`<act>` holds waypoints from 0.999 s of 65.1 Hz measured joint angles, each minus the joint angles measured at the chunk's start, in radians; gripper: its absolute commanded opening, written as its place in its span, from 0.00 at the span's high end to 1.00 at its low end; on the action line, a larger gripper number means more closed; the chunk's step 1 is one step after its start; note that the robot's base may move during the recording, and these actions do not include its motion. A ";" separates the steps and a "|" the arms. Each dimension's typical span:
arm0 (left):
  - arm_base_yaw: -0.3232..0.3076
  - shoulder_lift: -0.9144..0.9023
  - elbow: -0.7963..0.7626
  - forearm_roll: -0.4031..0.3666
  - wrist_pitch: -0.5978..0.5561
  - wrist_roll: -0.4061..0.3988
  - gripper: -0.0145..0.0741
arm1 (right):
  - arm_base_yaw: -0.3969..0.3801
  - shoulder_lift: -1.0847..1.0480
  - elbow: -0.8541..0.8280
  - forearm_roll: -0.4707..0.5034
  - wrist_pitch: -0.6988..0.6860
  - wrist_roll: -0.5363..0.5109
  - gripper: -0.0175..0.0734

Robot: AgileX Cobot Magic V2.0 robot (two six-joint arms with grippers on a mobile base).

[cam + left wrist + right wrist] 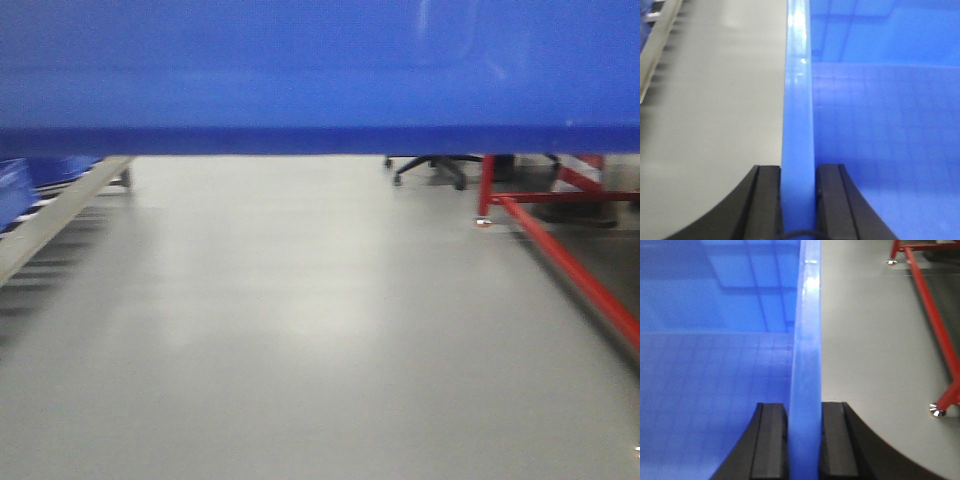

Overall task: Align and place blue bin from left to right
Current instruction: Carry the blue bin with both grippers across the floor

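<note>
Front view: the blue bin [320,70], a large crate of smooth medium-blue plastic, fills the whole band from 10 through 12 to 2 o'clock, very close to the lens and blurred. Its darker lower edge runs level across the picture. Below it lies the smooth grey floor [300,320]. At 3 o'clock stands a red metal frame [570,265] of thin tubes, one rail running towards 4 o'clock. At 1 o'clock, just under the bin's edge, a black office-chair base [432,168] shows. At 9 o'clock a pale slatted rack [50,220] carries deep-blue trays [15,190].

Left wrist view: the left gripper [799,172] sits at 6 o'clock, clenched on the bin's upright wall, with one black finger pressed to each face. The wall runs up to 12 o'clock. The bin's inside spreads from 1 to 5 o'clock; the floor lies from 7 to 11 o'clock.

Right wrist view: the right gripper [805,410], also at 6 o'clock, grasps the opposite wall in the same way, a black finger on each side. Here the bin's inside lies from 7 to 11 o'clock, and the floor and red frame from 1 to 4 o'clock.
</note>
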 measured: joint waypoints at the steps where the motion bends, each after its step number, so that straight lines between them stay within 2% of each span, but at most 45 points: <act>1: 0.000 0.000 0.000 0.000 0.000 0.000 0.96 | 0.000 0.000 0.000 0.000 0.000 0.000 0.89; 65: 0.000 0.000 0.000 0.000 0.000 0.000 0.96 | 0.000 0.000 0.000 0.000 0.000 0.000 0.89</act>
